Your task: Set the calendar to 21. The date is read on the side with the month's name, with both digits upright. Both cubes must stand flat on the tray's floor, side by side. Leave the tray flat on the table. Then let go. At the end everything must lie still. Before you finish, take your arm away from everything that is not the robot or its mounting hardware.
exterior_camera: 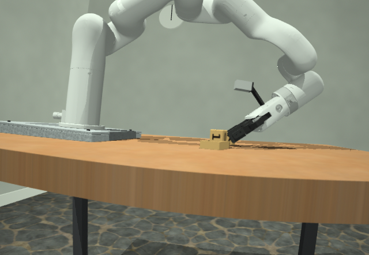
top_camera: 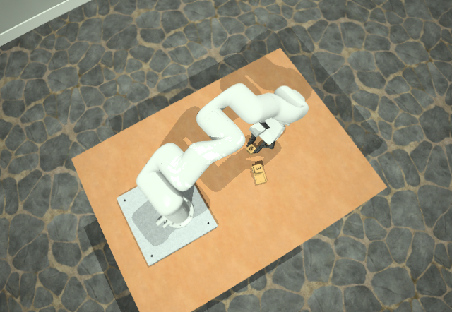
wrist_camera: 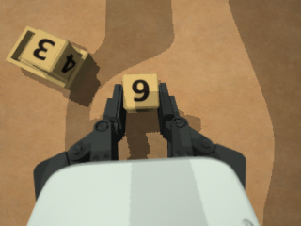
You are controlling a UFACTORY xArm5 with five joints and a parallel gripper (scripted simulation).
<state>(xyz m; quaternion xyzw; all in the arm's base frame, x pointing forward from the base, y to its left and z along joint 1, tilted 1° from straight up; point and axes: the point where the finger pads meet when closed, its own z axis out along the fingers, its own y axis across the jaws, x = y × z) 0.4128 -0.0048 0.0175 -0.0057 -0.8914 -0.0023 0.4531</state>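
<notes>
My gripper (top_camera: 253,148) (exterior_camera: 230,138) (wrist_camera: 141,94) is shut on a yellow cube (top_camera: 251,149) (wrist_camera: 140,89). The held cube shows a 6 on the face toward the wrist camera. It is low by the table, beside the tray and apart from it; whether it touches the table I cannot tell. The tray (top_camera: 260,183) (exterior_camera: 214,145) (wrist_camera: 79,71) lies flat on the table. The other cube (top_camera: 258,168) (exterior_camera: 216,135) (wrist_camera: 42,49) sits in one end of it, with a 3 on top, a 4 on one side and a sideways 1 on another. The tray's other end is empty. The month's name is not visible.
The wooden table (top_camera: 292,199) (exterior_camera: 149,157) carries the arm's grey base plate (top_camera: 197,224) (exterior_camera: 83,135) at the side away from the gripper. The tray stands close to the gripper. The arm's shadow falls across the table around the cubes.
</notes>
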